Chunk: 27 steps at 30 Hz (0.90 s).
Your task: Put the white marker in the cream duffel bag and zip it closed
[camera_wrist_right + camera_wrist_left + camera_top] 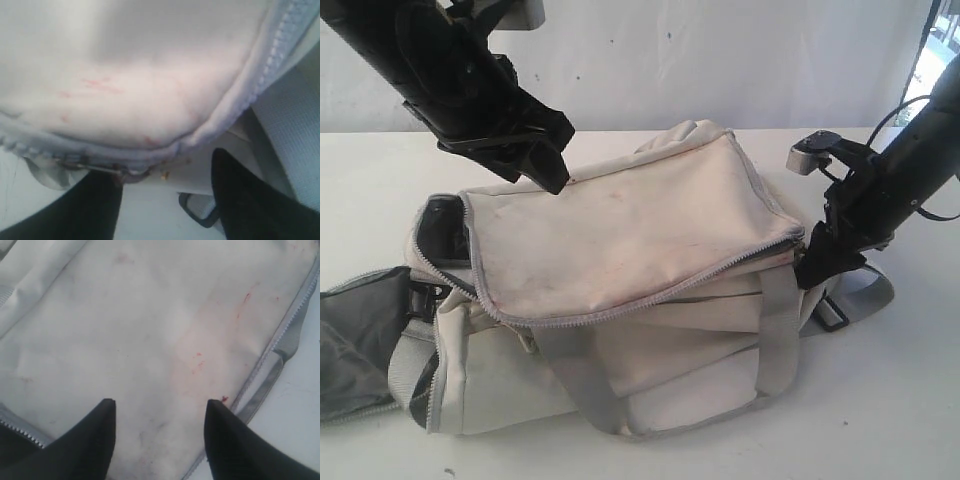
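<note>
cream duffel bag point(700, 350) lying on a white table point(880, 420), its top flap point(620, 235) laid over the opening, with the grey zipper point(650, 302) along the flap's front edge unjoined. at the bag's left end a gap shows dark lining point(445, 225). left gripper point(552, 172) hovers above the flap's left rear corner, fingers point(95, 440) spread wide over stained fabric, holding nothing. right gripper point(165, 165) sits at the bag's right end, just under the flap's corner, fingers point(245, 200) wide apart. a metal zipper pull point(122, 174) lies just beside one fingertip, contact not discernible. a grey webbing strap point(778, 320) crosses the bag's front wall near that end. the white marker shows in no view, so its place cannot be told.
</note>
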{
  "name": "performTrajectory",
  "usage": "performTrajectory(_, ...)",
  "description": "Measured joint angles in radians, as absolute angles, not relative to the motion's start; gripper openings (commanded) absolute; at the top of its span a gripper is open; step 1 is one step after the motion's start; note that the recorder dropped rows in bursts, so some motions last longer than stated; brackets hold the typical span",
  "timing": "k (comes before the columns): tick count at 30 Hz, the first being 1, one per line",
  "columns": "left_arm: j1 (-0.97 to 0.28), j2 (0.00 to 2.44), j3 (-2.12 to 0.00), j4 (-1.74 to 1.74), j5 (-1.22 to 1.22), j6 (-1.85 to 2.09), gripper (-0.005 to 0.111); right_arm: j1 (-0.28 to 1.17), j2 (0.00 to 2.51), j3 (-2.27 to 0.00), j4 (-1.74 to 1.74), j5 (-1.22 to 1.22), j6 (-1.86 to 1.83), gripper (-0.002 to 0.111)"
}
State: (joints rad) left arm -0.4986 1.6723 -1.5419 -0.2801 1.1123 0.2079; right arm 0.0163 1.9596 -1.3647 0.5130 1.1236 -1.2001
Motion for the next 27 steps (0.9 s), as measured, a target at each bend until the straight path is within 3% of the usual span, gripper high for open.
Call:
performTrajectory(5,-0.499,1.672,-1.542,-0.278,1.112,0.208,0.056,0.016,1.960,-1.365,0.574,1.153,-1.306,0.034)
performTrajectory(13,-0.499,1.672,-1.542,-0.278,1.110,0.208,0.056,0.016,1.960,-1.365,0.575,1.187,-1.320,0.001)
performTrajectory(27,-0.499,1.672,-1.542,-0.278,1.108,0.208,0.056,0.016,1.901,-1.365,0.483,1.202,-0.995,0.000)
